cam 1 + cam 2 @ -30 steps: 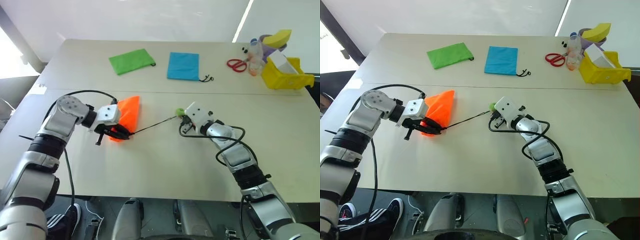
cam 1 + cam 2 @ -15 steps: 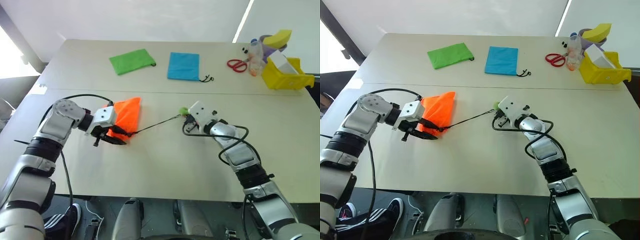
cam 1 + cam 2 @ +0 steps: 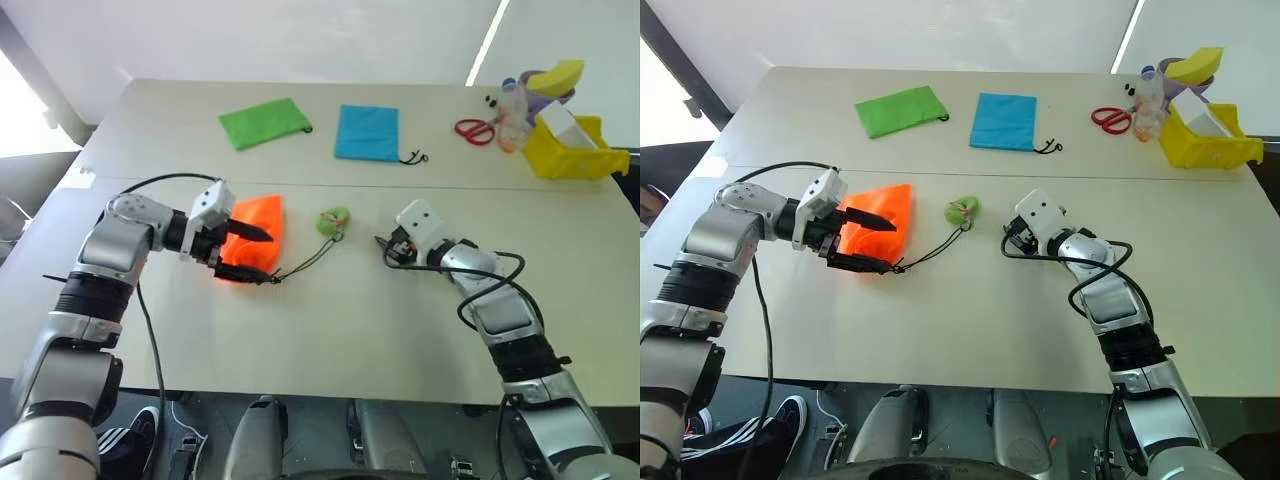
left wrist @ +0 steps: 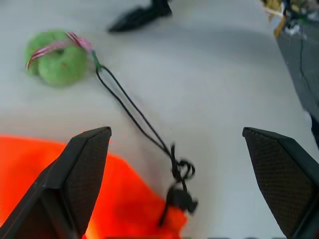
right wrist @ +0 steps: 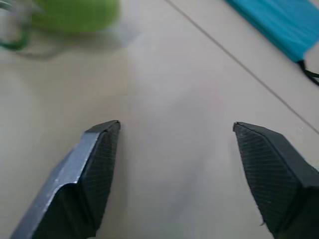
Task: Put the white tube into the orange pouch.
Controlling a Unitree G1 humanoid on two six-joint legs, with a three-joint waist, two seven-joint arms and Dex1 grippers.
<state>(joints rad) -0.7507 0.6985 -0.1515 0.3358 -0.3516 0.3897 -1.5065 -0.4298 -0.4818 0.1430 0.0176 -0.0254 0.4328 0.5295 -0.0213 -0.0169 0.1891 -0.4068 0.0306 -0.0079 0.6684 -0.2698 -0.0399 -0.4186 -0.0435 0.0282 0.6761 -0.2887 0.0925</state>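
Note:
The orange pouch (image 3: 259, 222) lies on the table with its dark cord (image 3: 305, 262) slack and the green fuzzy ball (image 3: 333, 221) resting beside it. My left gripper (image 3: 266, 257) is open, its fingers spread on either side of the pouch's cinched corner (image 4: 149, 219) without gripping it. My right gripper (image 3: 386, 250) is open over bare table, a short way right of the ball (image 5: 75, 12), with nothing between its fingers (image 5: 94, 164). The white tube is out of view.
A green pouch (image 3: 264, 122) and a blue pouch (image 3: 367, 132) lie flat at the far side. Red scissors (image 3: 473, 130), a bottle (image 3: 511, 108) and a yellow bin (image 3: 575, 150) stand at the far right corner.
Both grippers have opened. The right one let go of the green ball and drew back to the right; the ball and cord now lie slack nearer the pouch. The left gripper rose slightly.

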